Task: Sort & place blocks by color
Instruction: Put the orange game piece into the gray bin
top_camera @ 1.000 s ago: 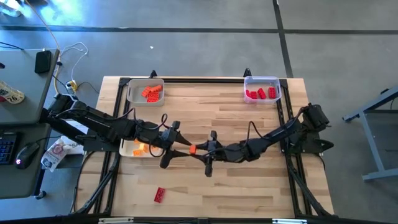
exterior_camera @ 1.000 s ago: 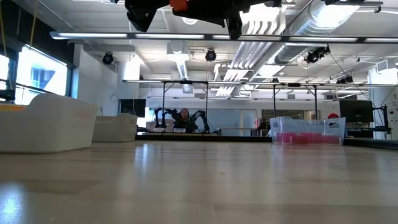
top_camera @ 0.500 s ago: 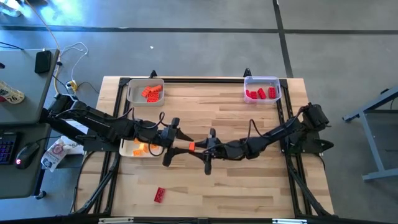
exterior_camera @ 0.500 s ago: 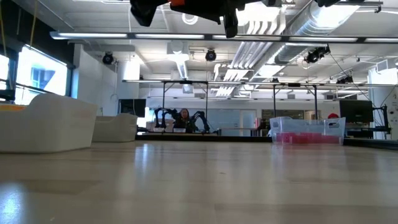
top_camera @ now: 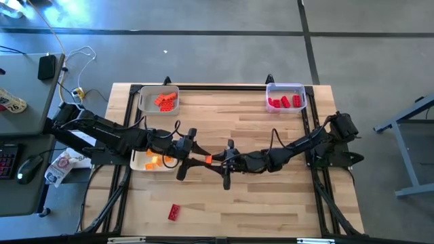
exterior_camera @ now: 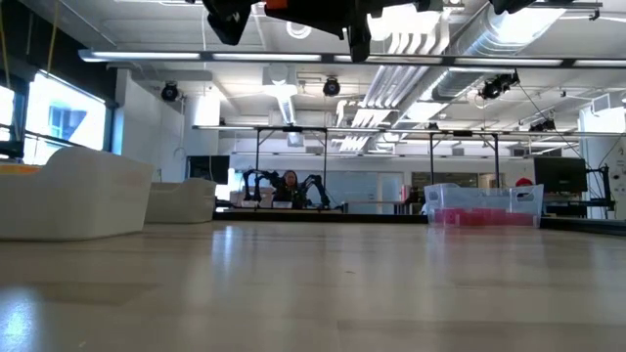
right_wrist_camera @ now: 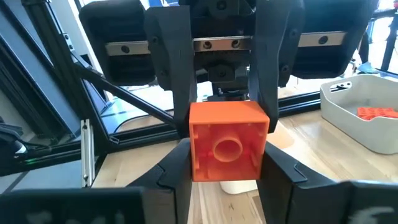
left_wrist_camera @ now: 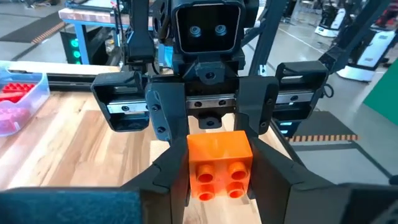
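1. Handover mid-air above table centre: small orange studded plastic brick (top_camera: 209,159) between left gripper (top_camera: 198,159) and right gripper (top_camera: 218,160).
2. Both sets of fingers against brick; which one clamps, cannot tell.
3. Pair held nearly still since a second ago — transfer likely toward left-edge tray (top_camera: 138,163).

The scene was found brightly and evenly lit by ceiling strip lights (exterior_camera: 293,57) seen in the low view. Daylight was admitted through a window (exterior_camera: 59,122) at the side. Soft glare was noted on the table (exterior_camera: 313,284). The near tabletop was blurred. Wrist-view backgrounds were rendered out of focus.
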Tool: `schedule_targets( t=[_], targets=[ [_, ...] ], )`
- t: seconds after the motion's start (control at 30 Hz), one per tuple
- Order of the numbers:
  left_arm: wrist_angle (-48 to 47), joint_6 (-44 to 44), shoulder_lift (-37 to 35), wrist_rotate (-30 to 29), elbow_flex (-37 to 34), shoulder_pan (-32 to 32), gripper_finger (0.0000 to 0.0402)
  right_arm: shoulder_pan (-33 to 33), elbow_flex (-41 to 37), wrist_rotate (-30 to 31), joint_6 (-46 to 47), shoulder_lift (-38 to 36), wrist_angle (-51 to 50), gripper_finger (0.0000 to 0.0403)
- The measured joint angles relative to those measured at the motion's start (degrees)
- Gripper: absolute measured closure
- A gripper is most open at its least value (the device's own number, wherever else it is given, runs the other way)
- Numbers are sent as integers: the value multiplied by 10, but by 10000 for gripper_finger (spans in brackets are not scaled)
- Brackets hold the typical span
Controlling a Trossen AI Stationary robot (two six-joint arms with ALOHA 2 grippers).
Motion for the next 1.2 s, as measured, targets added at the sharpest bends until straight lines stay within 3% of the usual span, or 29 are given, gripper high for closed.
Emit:
schedule_targets(
  t=[0.2, 0.53, 0.83, 1.2],
  targets=[
    [-2, -10, 0, 12, 0, 8, 286, 0, 0, -1, 0, 0, -1, 286],
    [-40, -3, 0, -1, 0, 9, 291, -1, 0, -4, -6, 0, -14, 194],
    [-154, 27, -26, -101, 0, 33, 291, -1, 0, -9, 59, 0, -110, 187],
    [-349, 32, -71, -196, -1, 156, 290, -2, 0, -17, 70, 0, -142, 186]
  ],
)
